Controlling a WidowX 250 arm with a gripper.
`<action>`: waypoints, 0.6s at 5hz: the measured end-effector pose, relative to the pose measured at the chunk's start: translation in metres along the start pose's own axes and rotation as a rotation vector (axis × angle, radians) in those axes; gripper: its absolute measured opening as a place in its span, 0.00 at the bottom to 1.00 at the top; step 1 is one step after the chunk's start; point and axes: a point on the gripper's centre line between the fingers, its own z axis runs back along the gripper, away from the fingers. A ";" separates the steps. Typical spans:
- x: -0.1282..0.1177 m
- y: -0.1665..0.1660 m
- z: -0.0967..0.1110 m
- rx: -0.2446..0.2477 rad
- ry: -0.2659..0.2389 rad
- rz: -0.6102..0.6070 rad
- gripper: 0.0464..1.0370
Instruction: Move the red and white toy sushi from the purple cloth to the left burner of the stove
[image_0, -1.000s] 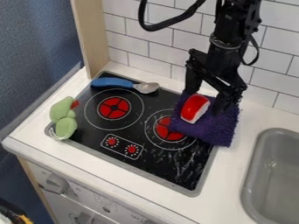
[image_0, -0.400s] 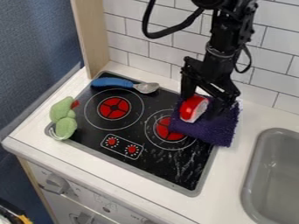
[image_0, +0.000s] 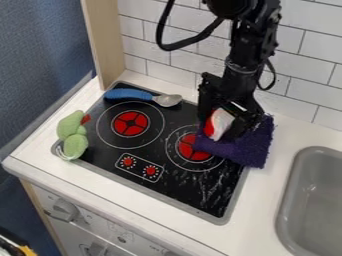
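While I stand facing the counter (image_0: 260, 215), these items can be listed. Item: 1 black gripper (image_0: 219, 127), hanging down at the red-and-white object (image_0: 223, 121); how far open it is, and whether it has hold of the object, I cannot tell. Item: the object itself, partly hidden by the gripper, over the left part of a purple cloth (image_0: 250, 150). The cloth, rough-textured, overlaps the stove top (image_0: 184, 187) and the counter beside it. Item: 1 utensil (image_0: 127, 94), blue handle, metallic head, along the rear of the stove top. Item: 1 soft green toy (image_0: 75, 145) with a red tip, on the left edge. The black stove top bears 2 ringed red burner markings. Item: 1 grey sink (image_0: 287, 200), right of the stove. Behind: white wall tiles (image_0: 150, 47).
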 end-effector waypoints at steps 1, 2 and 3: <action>-0.001 0.004 -0.004 -0.001 -0.013 0.000 0.93; -0.004 0.002 -0.010 -0.004 -0.016 0.002 0.65; -0.004 0.002 -0.009 -0.007 -0.018 -0.021 0.60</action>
